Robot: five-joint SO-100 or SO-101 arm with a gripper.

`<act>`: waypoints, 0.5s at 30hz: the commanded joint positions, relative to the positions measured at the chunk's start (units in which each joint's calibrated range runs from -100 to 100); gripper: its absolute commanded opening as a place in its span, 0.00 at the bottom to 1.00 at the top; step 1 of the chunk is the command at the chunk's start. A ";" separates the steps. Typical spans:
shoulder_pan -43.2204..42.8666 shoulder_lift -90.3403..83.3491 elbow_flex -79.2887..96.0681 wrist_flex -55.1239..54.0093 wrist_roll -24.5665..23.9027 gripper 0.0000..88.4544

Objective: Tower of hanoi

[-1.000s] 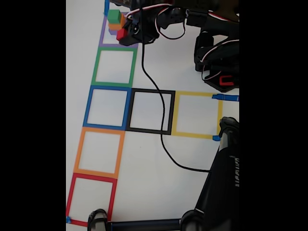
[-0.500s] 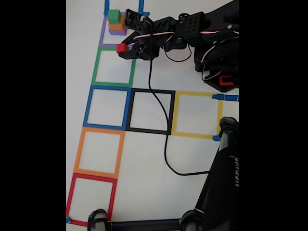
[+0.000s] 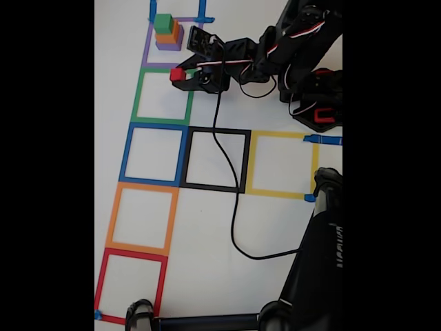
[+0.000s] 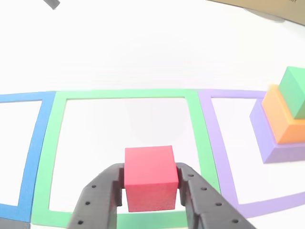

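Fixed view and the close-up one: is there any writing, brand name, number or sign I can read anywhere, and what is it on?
White lettering runs sideways on the black stand at the lower right of the fixed view: too blurred to read.
The red cube in the gripper: no text.
The stacked green cube, orange cube and purple cube: no text.
The tape squares: no labels.

Open worktop below, stack at the top

In the fixed view the worktop lies bare inside the tape squares from 6 to 9 o'clock of the gripper; the stack of purple, orange and green cubes stands near at 11 o'clock, the arm base blocks 3 o'clock, and a black cable trails toward 5 o'clock across the black square.
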 commanded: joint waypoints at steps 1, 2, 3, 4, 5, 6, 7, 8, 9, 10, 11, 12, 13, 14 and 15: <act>0.65 11.82 -3.46 -11.57 0.72 0.07; 0.46 14.97 -4.28 -14.65 0.72 0.07; 0.46 17.72 -5.19 -17.00 0.72 0.07; 0.46 20.46 -6.37 -18.86 0.72 0.07; 0.46 22.72 -7.83 -20.32 0.72 0.07; 0.65 25.06 -9.55 -21.29 0.72 0.07; 0.75 26.76 -11.01 -21.77 0.72 0.07; 0.94 28.45 -12.74 -22.18 0.72 0.07; 1.13 29.75 -14.01 -22.26 0.72 0.07; 1.32 31.12 -15.10 -22.50 0.72 0.07; 1.42 32.33 -16.01 -22.83 0.72 0.07; 1.42 33.38 -16.83 -23.23 0.72 0.07; 1.32 34.19 -17.19 -23.72 0.72 0.07; 1.13 34.99 -17.28 -24.53 0.72 0.07; 0.75 35.64 -17.37 -25.09 0.72 0.07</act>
